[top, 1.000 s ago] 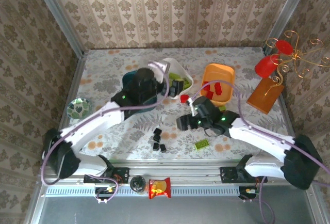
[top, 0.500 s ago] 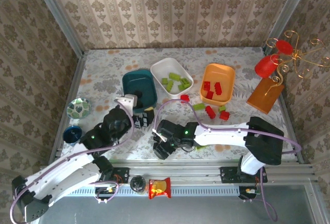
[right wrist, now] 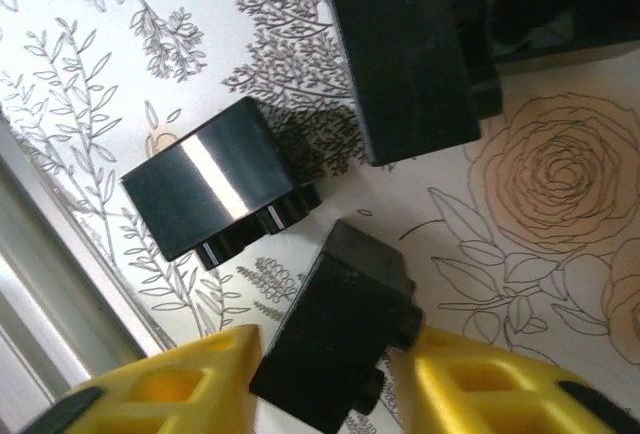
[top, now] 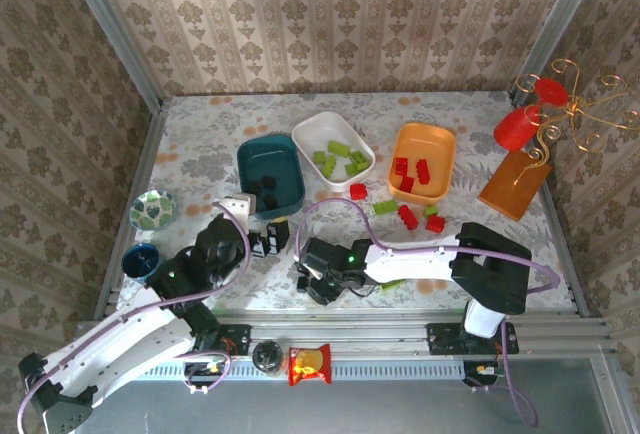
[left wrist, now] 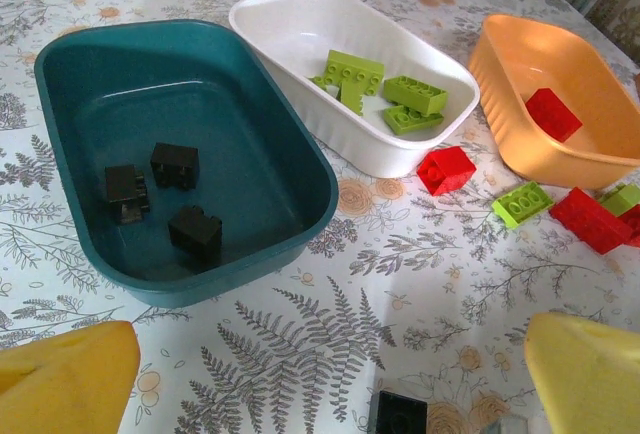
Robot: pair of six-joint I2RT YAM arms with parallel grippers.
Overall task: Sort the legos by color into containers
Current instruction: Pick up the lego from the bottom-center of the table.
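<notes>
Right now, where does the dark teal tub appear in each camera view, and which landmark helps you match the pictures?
Top external: the dark teal tub sits left of centre, leftmost of three tubs.
Left wrist: upper left, large, with three black bricks inside.
Right wrist: a close look at the table, a black brick gripped by the right end effector.
Shared landmark: the white tub on its right; the leaf-printed table in all views.

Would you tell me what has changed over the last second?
The left gripper, open, pulled back from over the teal tub. The right gripper swung left and closed on a black brick. That tub, the white tub and the orange tub stayed put.
</notes>
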